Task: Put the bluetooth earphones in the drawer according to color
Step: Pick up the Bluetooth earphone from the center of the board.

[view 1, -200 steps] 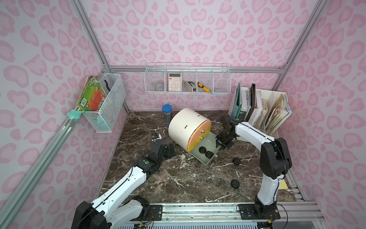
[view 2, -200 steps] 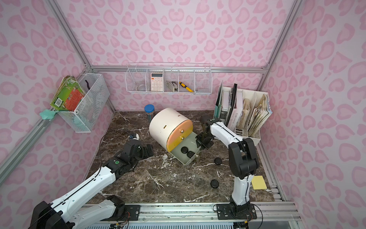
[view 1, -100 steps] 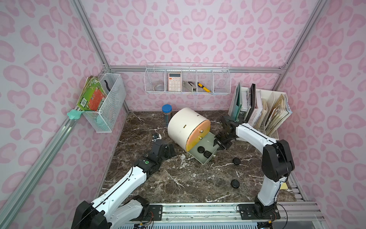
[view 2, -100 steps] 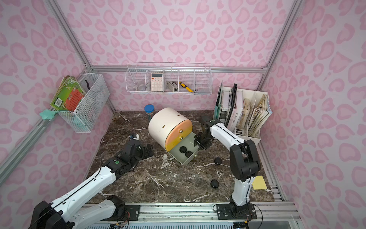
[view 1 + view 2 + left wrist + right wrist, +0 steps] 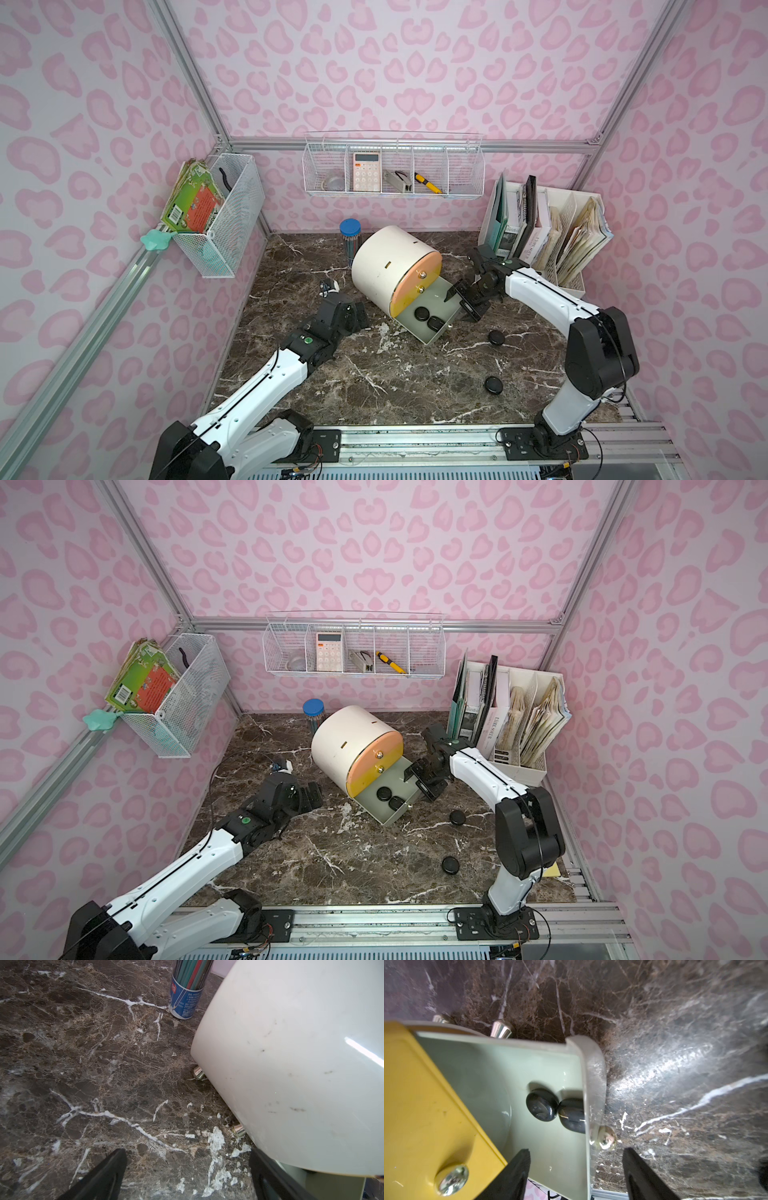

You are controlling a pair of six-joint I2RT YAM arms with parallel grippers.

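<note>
Here, the right gripper [image 5: 575,1152] stood with jaws spread and empty over the front corner of the pulled-out grey-green drawer [image 5: 483,1068]. One finger was above the drawer floor, the other above the marble tabletop [image 5: 675,1064]. Near the fingers, a black earphone case [image 5: 542,1105] lay inside the drawer, touching a second black case [image 5: 572,1114] at the front wall. Two loose black cases [image 5: 496,337] lay on the tabletop. The left gripper [image 5: 187,1153] was spread, empty, beside the white cabinet [image 5: 291,1064]. One second earlier, the right jaws stood narrower.

Both top views high, facing down, wrist views close, sharing cabinet [image 5: 291,1064]
</note>
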